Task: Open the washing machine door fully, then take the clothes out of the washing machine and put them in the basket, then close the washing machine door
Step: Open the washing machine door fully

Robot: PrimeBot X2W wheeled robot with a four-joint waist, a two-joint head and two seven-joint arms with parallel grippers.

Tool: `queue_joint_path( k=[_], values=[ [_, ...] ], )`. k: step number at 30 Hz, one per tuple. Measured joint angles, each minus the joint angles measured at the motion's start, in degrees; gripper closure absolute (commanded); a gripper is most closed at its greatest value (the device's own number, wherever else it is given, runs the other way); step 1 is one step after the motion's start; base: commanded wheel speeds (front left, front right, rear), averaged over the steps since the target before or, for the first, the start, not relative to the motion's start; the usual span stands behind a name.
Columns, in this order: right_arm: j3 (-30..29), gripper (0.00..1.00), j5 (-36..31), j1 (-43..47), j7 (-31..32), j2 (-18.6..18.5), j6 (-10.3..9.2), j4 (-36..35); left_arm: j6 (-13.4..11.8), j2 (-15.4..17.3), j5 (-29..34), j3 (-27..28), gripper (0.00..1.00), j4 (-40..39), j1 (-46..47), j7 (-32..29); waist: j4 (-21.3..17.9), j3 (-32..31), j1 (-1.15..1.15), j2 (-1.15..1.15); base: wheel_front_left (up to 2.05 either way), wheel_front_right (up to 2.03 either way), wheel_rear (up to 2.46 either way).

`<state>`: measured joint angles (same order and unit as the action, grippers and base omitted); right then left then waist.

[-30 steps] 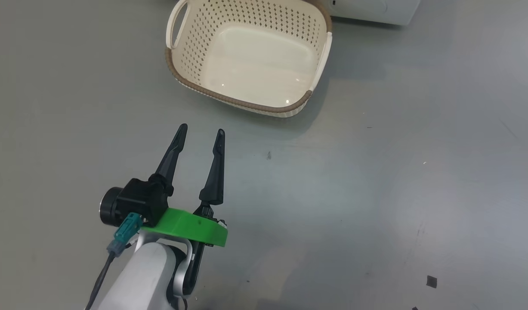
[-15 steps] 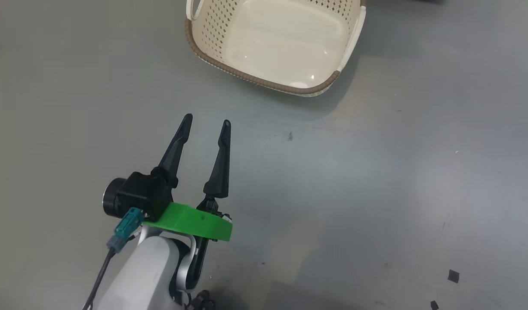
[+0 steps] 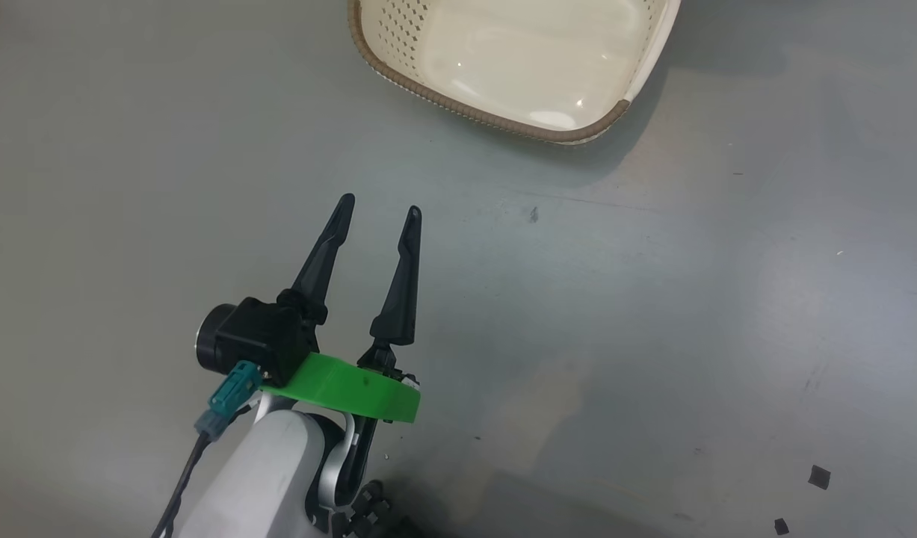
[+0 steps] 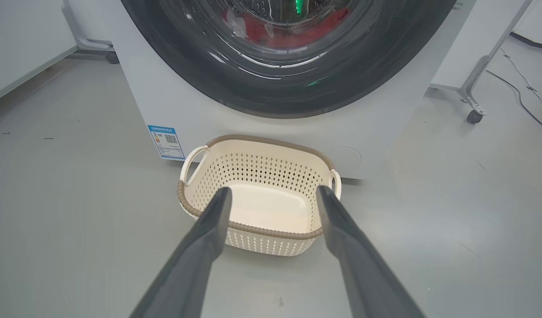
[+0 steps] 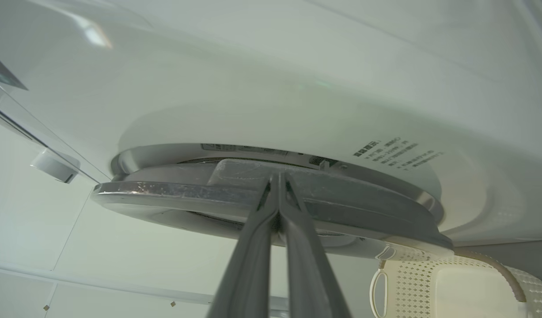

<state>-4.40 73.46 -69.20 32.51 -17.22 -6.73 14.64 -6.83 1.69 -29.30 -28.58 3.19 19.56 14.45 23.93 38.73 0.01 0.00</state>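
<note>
The basket (image 4: 262, 138) stands on the grey floor (image 4: 76, 221) just ahead of the left pincer (image 4: 273, 191), with its mouth up. Its long axis runs across the line of the fingers, from side to side, along the front of the washing machine (image 4: 200, 115). One loop handle is at each short end. The basket is empty and its smooth bottom shines.

Beyond the basket, farther from the fingertips, the machine rises. The washing machine door (image 4: 271, 99) faces the left pincer with its black rim and glass bowl. Through the glass the red clothes (image 4: 306, 37) are seen inside the drum. A blue sticker (image 4: 166, 141) is on the machine's lower corner, left of the basket in the left wrist view.

The left pincer is released. Its two fingers stand wide apart above the floor, short of the basket's near rim, and they hold nothing and touch nothing.

The right pincer (image 5: 278, 179) is clenched, finger against finger, with nothing between them. Its tips reach the grey edge of the door, seen from the side, and seem to touch it. I cannot tell if the door is latched. In that view the basket is below and to the right of these fingers.
</note>
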Motion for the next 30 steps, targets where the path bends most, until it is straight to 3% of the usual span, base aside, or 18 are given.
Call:
queue_joint_path(
  k=[30],
  values=[
    [-3.4, 1.00, 2.2, -11.4, 2.6, 1.6, -0.57, 14.2, 0.0, -0.3, -2.1, -2.1, 0.00, -1.5, 0.0, 0.0, 5.4, 3.0, 0.00, 0.00, 0.00, 0.00, 0.00]
  ],
)
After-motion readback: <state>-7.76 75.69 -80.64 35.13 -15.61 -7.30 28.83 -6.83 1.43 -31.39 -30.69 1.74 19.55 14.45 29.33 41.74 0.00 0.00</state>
